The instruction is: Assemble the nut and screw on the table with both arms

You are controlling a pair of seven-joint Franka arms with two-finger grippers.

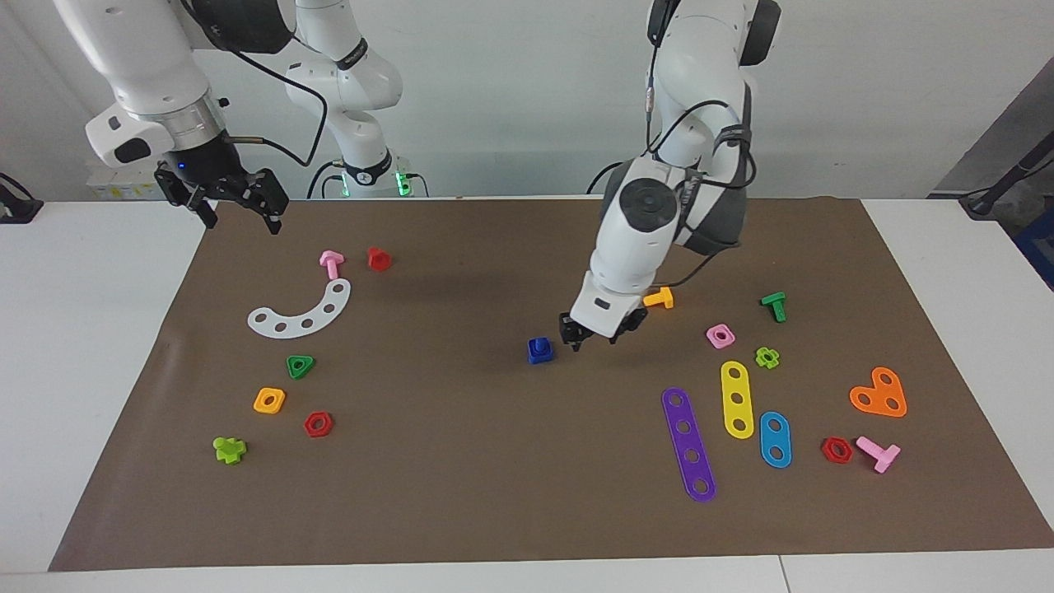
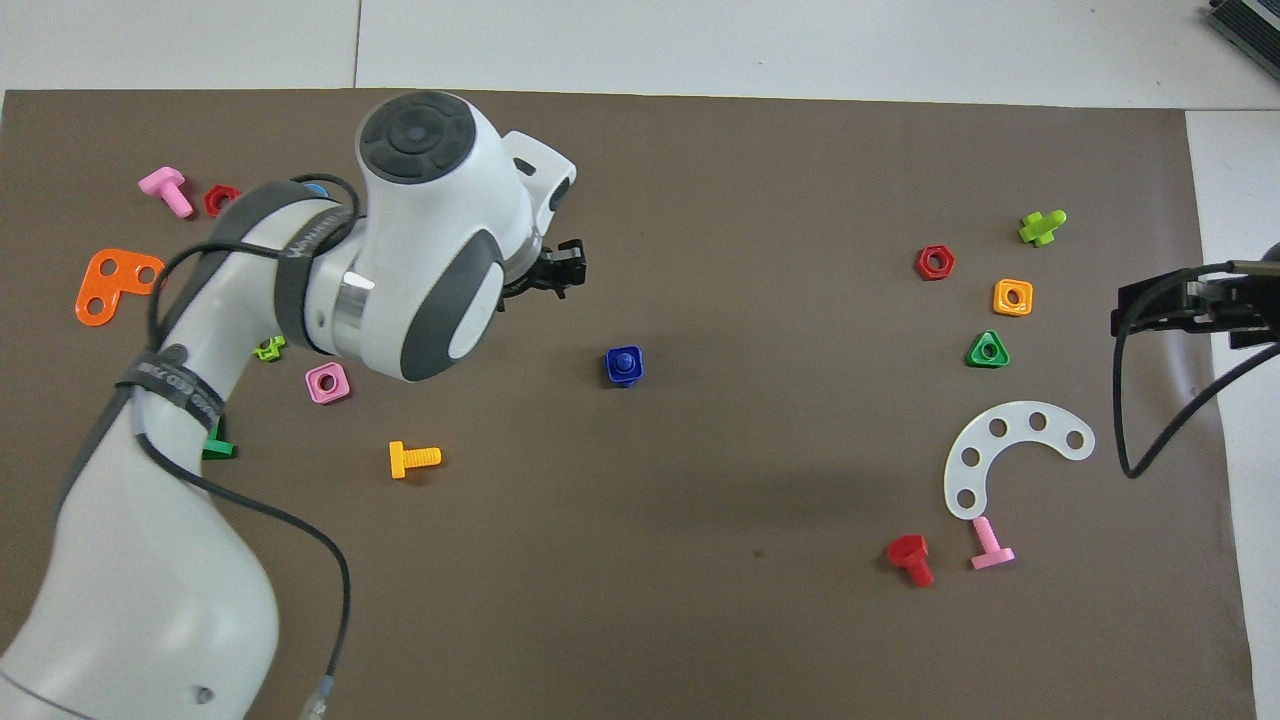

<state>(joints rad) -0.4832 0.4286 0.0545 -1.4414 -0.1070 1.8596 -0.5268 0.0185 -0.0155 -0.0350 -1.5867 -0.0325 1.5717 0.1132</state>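
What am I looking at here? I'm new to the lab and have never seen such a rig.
Two white robot arms work at a table covered by a brown mat. One picture faces the robots from across the table; the other looks down from above their end. Coloured toy nuts, screws and strips lie scattered on the mat. Mid-mat sits the dark-blue nut with the blue screw standing in its hole. Nothing is held: the left gripper, open, hangs well above the mat beside that pair, apart from it. The right gripper, also open, waits in the air at its own end of the table.
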